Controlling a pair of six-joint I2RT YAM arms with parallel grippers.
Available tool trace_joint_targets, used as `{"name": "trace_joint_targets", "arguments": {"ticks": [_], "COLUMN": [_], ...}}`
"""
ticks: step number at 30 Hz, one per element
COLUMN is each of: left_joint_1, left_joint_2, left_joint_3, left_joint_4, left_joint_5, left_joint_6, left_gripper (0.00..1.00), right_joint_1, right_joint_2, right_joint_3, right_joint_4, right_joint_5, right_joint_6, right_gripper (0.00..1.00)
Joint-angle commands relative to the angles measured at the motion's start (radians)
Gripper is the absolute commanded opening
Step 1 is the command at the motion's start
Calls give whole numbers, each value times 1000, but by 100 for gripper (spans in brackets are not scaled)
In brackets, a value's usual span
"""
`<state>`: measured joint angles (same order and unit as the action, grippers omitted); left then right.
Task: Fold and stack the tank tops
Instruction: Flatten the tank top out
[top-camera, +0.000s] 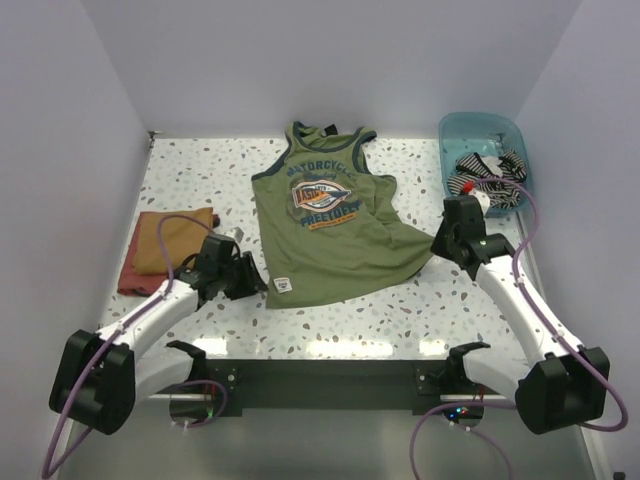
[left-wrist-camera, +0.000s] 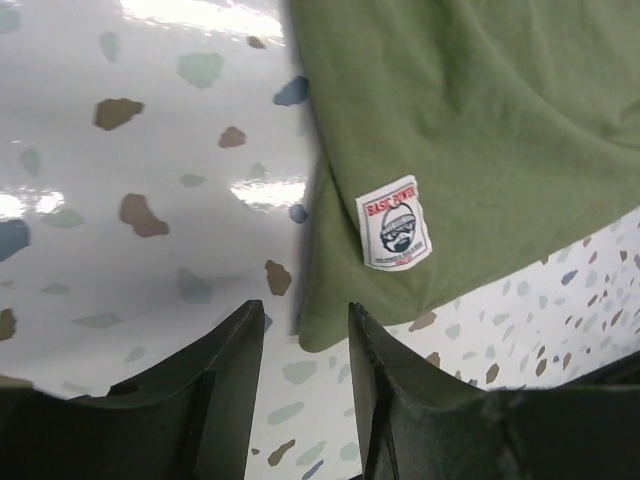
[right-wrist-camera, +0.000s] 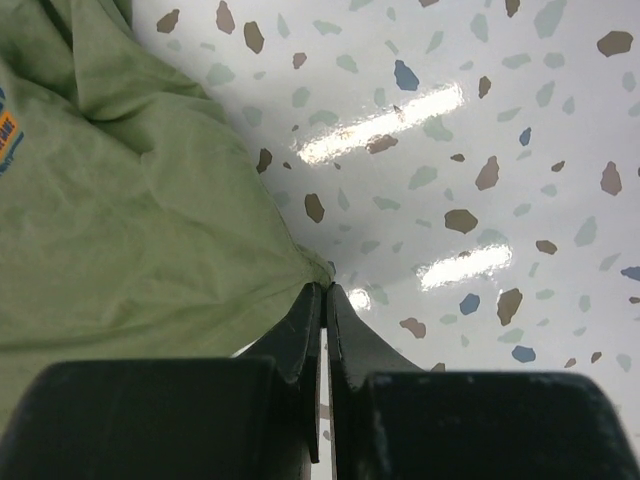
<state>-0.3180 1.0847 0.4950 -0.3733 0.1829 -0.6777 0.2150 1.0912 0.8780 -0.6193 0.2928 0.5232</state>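
Folding stage: early, at a guess; olive tank top (top-camera: 325, 225) spread flat on the counter (top-camera: 420, 300), print up, no fold made yet.
right tool (right-wrist-camera: 326, 300): jaws shut, pinching one hem corner of the olive tank top at the very tips.
left tool (left-wrist-camera: 305, 325): jaws apart, nothing clamped; other hem corner just ahead, in line with the gap; sewn label (left-wrist-camera: 394, 222) a little further ahead and right.
key relation: garment ahead of both tools, long axis running straight away, hem nearest, neck farthest; hem edge stretched from one tool to the other.
nearer arm: neither; one corner each. Likely needs the left closed on its corner before any lift.
striped tank top (top-camera: 487, 170): bunched in the blue bin (top-camera: 480, 117), just beyond the right tool, well apart from the left.
folded cloth (top-camera: 165, 250): just left of the left tool.
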Motion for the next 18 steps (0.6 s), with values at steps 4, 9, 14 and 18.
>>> {"name": "trace_joint_targets", "arguments": {"ticks": [4, 9, 14, 18], "left_joint_1": [-121, -139, -181, -197], "left_joint_2": [50, 53, 109, 121], "left_joint_3": [31, 8, 22, 37], "left_joint_4": [64, 25, 91, 70], "left_joint_5": [-23, -111, -72, -94], "left_joint_6": [30, -10, -14, -22], "left_gripper": [43, 43, 45, 35], "right_joint_1": [-2, -2, -2, -2], "right_joint_2": [15, 15, 19, 18], "right_joint_3": [-16, -14, -16, -4], "right_joint_4": [9, 13, 26, 24], "right_joint_5": [-29, -27, -43, -38], "right_joint_6": [-9, -11, -3, -9], "right_gripper": [0, 0, 0, 0]}}
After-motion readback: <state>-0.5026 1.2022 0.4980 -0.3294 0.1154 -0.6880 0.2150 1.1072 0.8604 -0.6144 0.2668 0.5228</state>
